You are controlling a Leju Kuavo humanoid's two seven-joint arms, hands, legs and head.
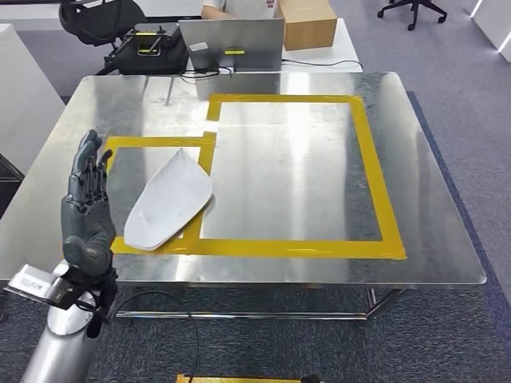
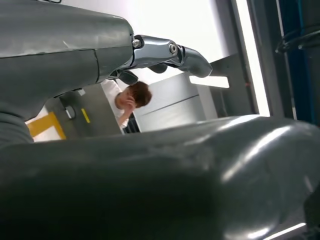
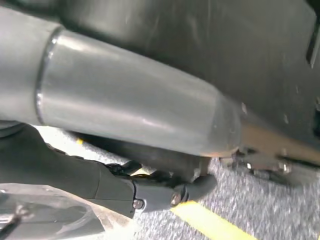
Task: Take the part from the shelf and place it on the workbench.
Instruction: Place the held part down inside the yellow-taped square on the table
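A: Where is the part?

B: Lying flat on the workbench (image 1: 421, 199), a pale grey part (image 1: 169, 201) with one pointed end and one broad end. Spans the smaller yellow tape outline (image 1: 158, 142) at front left, its right side crossing the tape strip shared with the larger yellow rectangle (image 1: 374, 171).

A: And the left hand?

B: Raised upright at the bench's front left corner, left hand (image 1: 88, 209) holding nothing, fingers extended and slightly apart. Clear of the part, just beside it on the left. In the left wrist view (image 2: 162, 52), fingers stretched out, nothing between them.

A: Right hand?

B: In the right wrist view (image 3: 166, 192), dark fingers lying straight over grey carpet and a yellow floor stripe (image 3: 207, 222). Nothing seen in them, though partly hidden, so hard to tell how far spread.

A: Edges, room to move?

B: Rounded steel corners, front edge near the left wrist. Bare metal inside the large rectangle and along the right side.

A: Beyond the bench?

B: A laptop (image 1: 231, 44), a cardboard box (image 1: 307, 22) and a black bag (image 1: 148, 48) on a white table behind; a person (image 2: 130, 100) seated there. Grey carpet all round, an office chair (image 1: 413, 9) at far right.
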